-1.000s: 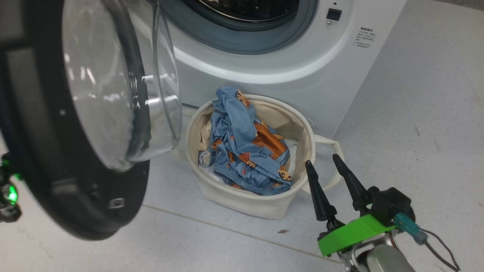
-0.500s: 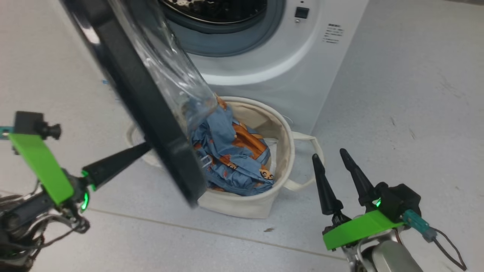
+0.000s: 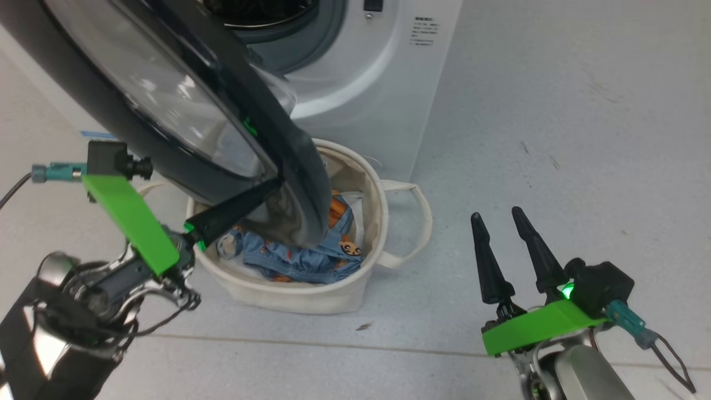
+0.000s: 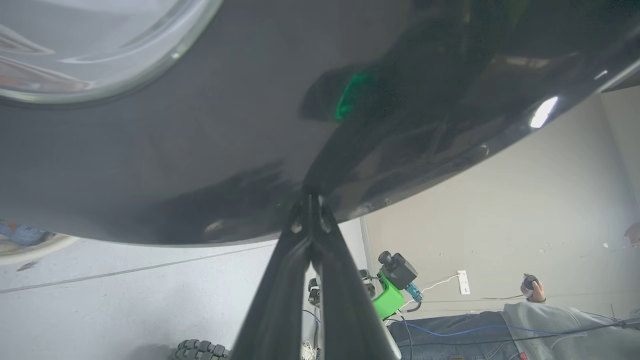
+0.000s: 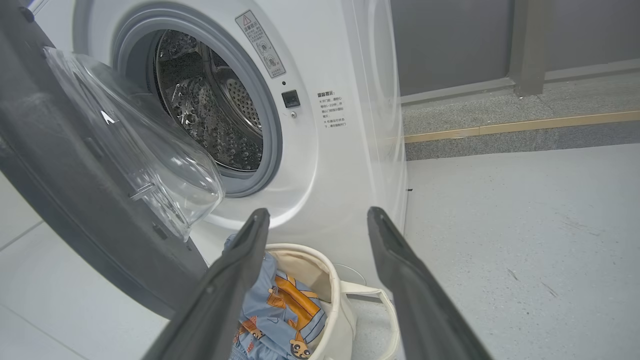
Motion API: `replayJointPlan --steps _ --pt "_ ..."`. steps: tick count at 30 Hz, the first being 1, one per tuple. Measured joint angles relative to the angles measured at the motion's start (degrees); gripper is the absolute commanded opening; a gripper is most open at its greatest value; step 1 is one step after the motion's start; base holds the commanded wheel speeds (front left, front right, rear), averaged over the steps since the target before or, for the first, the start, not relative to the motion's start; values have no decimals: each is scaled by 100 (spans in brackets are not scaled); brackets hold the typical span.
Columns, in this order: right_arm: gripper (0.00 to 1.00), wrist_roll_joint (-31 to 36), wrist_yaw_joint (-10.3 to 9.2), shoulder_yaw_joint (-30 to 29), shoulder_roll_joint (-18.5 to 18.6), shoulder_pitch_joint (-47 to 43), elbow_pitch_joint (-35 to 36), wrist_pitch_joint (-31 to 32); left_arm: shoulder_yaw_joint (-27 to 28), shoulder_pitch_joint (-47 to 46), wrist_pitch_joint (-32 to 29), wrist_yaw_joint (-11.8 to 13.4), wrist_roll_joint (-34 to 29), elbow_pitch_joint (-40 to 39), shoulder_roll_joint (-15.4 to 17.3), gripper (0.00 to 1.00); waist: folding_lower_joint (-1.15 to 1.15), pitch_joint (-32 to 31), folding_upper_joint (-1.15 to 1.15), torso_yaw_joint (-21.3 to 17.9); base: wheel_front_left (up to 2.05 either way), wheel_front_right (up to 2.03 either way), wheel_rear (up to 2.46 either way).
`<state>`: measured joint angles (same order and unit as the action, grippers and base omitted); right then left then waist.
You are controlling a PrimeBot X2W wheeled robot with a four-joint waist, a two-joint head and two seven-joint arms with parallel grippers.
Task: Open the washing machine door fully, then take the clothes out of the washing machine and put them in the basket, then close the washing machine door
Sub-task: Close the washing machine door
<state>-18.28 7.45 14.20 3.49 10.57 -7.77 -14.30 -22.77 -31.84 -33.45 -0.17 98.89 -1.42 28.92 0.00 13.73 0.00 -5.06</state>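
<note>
- Head view: left end effector (image 3: 268, 190) pinched shut, empty, tips on the black rim of the washing machine door (image 3: 166, 111).
- Door half open, the washing machine (image 3: 377, 89) beyond it; left arm nearer.
- Right end effector (image 3: 496, 214) spread, empty, well apart.
- Clothes (image 3: 300, 258) in basket (image 3: 311, 300).

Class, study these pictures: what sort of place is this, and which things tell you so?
Probably a laundry corner in a lab or workshop: a front-loading washing machine, a canvas basket of clothes, grey tiled floor.
</note>
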Motion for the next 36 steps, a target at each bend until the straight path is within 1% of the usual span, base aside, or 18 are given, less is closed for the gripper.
replayJointPlan --steps 5,9,12,13,17,23,24,25,28,31,36 --pt "100 -48 0 -11 -3 41 34 0 -52 -461 283 -170 -238 489 -387 0 0 119 0 -207 0 0 0" --pt "100 -101 0 -19 -10 110 67 0 -70 -824 339 -277 -249 932 -614 0 0 215 0 -358 0 0 0" --pt "100 -109 0 -25 -12 111 74 0 -62 -933 345 -300 -249 1152 -668 0 0 250 0 -437 0 0 0" --pt "100 -152 0 -49 -15 112 77 0 -38 -1000 391 -377 -249 1350 -702 0 0 279 0 -510 0 0 0" --pt "100 -152 0 -85 -15 113 75 0 46 -1101 438 -494 -238 1711 -795 0 0 302 0 -590 0 0 0" --pt "100 -192 0 -170 -19 112 87 0 138 -1075 400 -611 -186 1801 -788 0 0 218 0 -490 0 0 0" --pt "100 -192 0 -167 -21 112 93 0 151 -1038 488 -642 -256 1746 -758 0 0 192 0 -455 0 0 0" --pt "100 -192 0 -167 -21 110 127 0 160 -988 698 -648 -477 1639 -708 0 0 164 0 -416 0 0 0" --pt "100 -247 0 -163 -21 108 318 0 112 -759 1332 -680 -1414 1234 -425 0 0 71 0 -293 0 0 0" --pt "100 -265 0 -82 -21 86 409 0 -100 -366 2037 -691 -2270 794 -196 0 0 -40 0 -148 0 0 0" --pt "100 -245 0 86 -21 19 438 0 -376 371 3184 -691 -3277 491 29 0 0 -245 0 139 0 0 0"
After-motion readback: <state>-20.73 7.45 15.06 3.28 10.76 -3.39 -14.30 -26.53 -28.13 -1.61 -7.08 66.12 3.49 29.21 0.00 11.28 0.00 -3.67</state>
